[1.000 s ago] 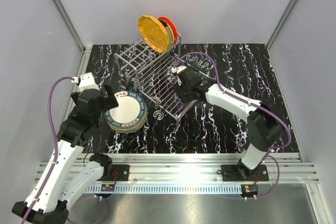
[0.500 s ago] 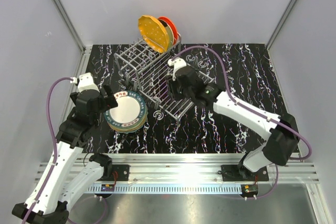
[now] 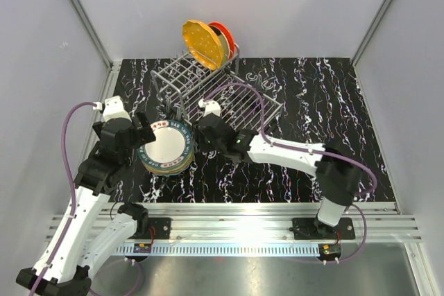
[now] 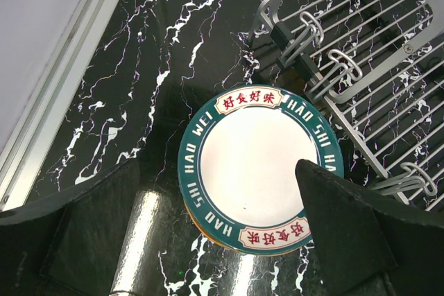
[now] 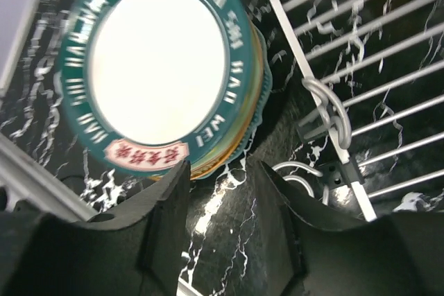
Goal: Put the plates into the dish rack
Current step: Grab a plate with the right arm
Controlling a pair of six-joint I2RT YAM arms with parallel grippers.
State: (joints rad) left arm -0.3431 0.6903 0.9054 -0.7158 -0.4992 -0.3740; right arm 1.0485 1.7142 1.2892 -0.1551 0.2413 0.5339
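The plates (image 3: 166, 149) mostly lie in a flat stack on the black marbled table (image 3: 312, 102), just left of the dish rack's (image 3: 182, 81) near-left corner. The top plate (image 4: 260, 168) is round, white in the middle, with a teal rim carrying white letters and red characters on cream panels. It faces straight up. Being round, it has no long axis, and the stack rises upright. Under it, orange, green and teal edges show at the side.

The left gripper (image 3: 141, 132) hangs over the stack's left side, on the side away from the rack. Its jaws are spread wide, both above and to the left of the top plate, and hold nothing.

The right gripper (image 3: 200, 138) sits between the stack and the rack's near edge, pointing at the stack. Its fingers (image 5: 170, 206) are partly spread, with only table and plate edge showing in the gap.

At the rack's far end three more plates stand on edge in the raised slots. The dotted orange plate (image 3: 201, 43) is in front, its face turned left and toward the near side. The red-orange plate (image 3: 225, 35) is close behind it on the right.
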